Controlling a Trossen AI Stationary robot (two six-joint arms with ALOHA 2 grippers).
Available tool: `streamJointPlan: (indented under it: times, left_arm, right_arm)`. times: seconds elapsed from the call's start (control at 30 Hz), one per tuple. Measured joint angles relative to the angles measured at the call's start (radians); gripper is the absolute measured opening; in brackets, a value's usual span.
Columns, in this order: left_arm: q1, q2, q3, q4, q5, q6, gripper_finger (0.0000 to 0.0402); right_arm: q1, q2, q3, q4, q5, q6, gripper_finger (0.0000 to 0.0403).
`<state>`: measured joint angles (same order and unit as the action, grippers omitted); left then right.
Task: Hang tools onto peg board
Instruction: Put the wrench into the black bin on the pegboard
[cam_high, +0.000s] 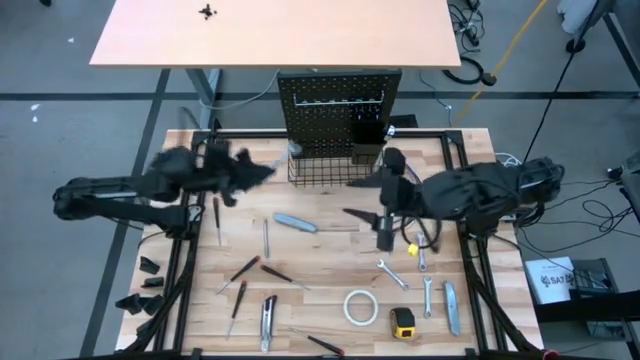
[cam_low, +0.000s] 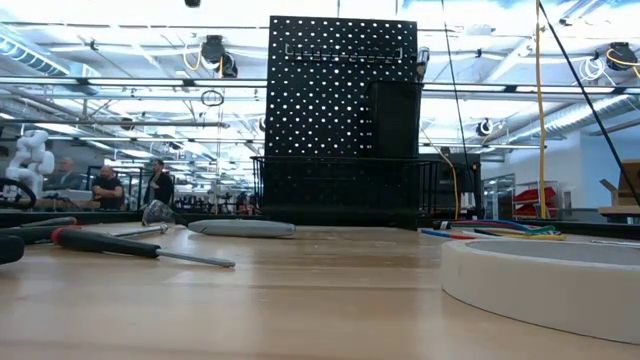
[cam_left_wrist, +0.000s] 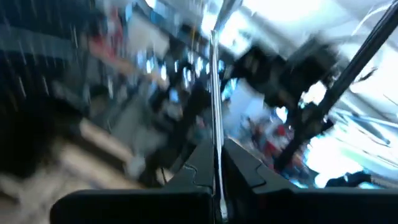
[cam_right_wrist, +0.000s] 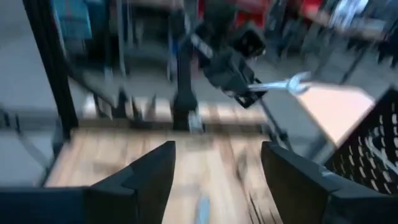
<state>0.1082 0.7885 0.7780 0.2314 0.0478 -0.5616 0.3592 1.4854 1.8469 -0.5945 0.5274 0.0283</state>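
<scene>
The black peg board (cam_high: 340, 105) stands upright at the table's far edge, with a wire basket (cam_high: 318, 168) and a small bin (cam_high: 367, 135); it also shows in the low view (cam_low: 340, 100). My left gripper (cam_high: 262, 170), above the table left of the basket, is shut on a silver wrench (cam_high: 285, 155). My right gripper (cam_high: 352, 198) is open and empty, in front of the board, its fingers pointing toward the table's left. Several tools lie flat on the wooden table: a grey utility knife (cam_high: 296, 223), a wrench (cam_high: 266, 237), screwdrivers (cam_high: 245, 268), a white tape roll (cam_high: 360, 307) and a yellow tape measure (cam_high: 403, 321). My left gripper pinches the wrench's thin shaft (cam_left_wrist: 216, 155) between its two fingers. The fingers lie along the shaft, and the rest of it sticks out past the fingertips to its open head (cam_right_wrist: 297, 82). The wrench is lifted clear of the table, pointing toward the peg board.
More wrenches (cam_high: 427, 296) and a second knife (cam_high: 452, 305) lie at the near right. A bundle of coloured wires (cam_low: 500, 230) lies by the board's right side. A peach tabletop (cam_high: 280, 30) stands behind the board. People stand in the room beyond (cam_low: 105, 185).
</scene>
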Motion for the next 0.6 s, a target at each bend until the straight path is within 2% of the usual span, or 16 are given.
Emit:
streamJointPlan:
  times: [0.1, 0.17, 0.27, 0.33, 0.43, 0.6]
  left_arm:
    - [-0.018, -0.036, 0.037, 0.014, -0.066, 0.113, 0.0011]
    - [-0.037, -0.038, 0.046, 0.081, -0.078, 0.186, 0.0011]
    - [-0.065, -0.016, 0.047, 0.202, -0.079, 0.258, 0.0011]
    - [-0.084, 0.014, 0.047, 0.262, -0.08, 0.291, 0.001]
    - [-0.115, 0.061, 0.047, 0.307, -0.075, 0.315, 0.001]
    - [-0.153, 0.135, 0.047, 0.368, -0.063, 0.356, 0.001]
  right_arm:
    - [-0.025, -0.044, -0.211, 0.429, -0.007, -0.062, 0.0223]
    - [-0.054, -0.047, -0.335, 0.724, -0.021, -0.086, 0.0221]
    - [-0.112, -0.01, -0.451, 1.088, -0.106, -0.058, 0.0217]
    - [-0.156, 0.028, -0.47, 1.197, -0.184, 0.012, 0.0214]
    - [-0.207, 0.075, -0.453, 1.239, -0.276, 0.108, 0.0211]
    - [-0.246, 0.126, -0.386, 1.227, -0.322, 0.149, 0.021]
